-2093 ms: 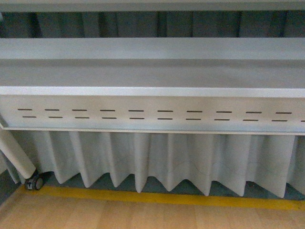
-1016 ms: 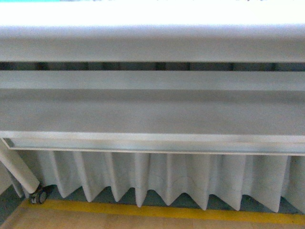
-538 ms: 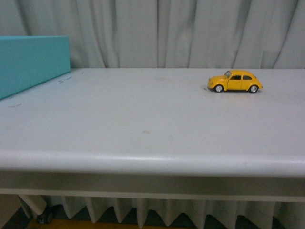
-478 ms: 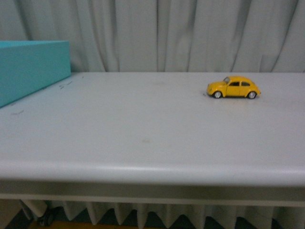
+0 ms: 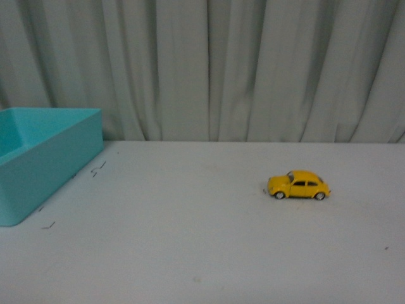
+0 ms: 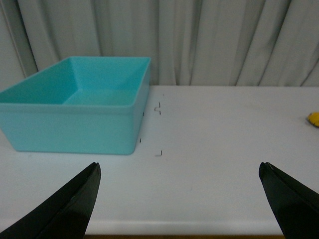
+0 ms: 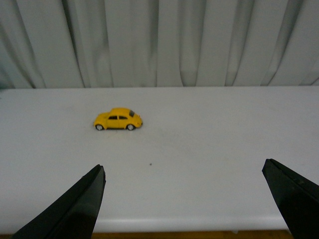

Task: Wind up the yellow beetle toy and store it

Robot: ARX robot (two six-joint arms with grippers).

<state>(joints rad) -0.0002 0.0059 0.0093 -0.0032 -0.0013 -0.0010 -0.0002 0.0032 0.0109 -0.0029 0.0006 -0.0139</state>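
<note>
The yellow beetle toy [image 5: 298, 185] stands on its wheels on the white table [image 5: 190, 240], right of centre in the front view. In the right wrist view the beetle toy [image 7: 118, 119] sits well ahead of my right gripper [image 7: 183, 169], which is open and holds nothing. A yellow sliver of the beetle toy [image 6: 313, 118] shows at the edge of the left wrist view. My left gripper [image 6: 179, 167] is open and holds nothing, back near the table's front edge. Neither arm shows in the front view.
A teal open box [image 5: 38, 158] stands at the table's left; in the left wrist view the box [image 6: 79, 112] shows nothing inside. Small dark marks [image 6: 158, 108] lie on the table beside it. A grey curtain [image 5: 209, 69] hangs behind the table.
The front view has risen from the table's underside and skirt to above the tabletop; the toy and teal box now appear from higher up.
</note>
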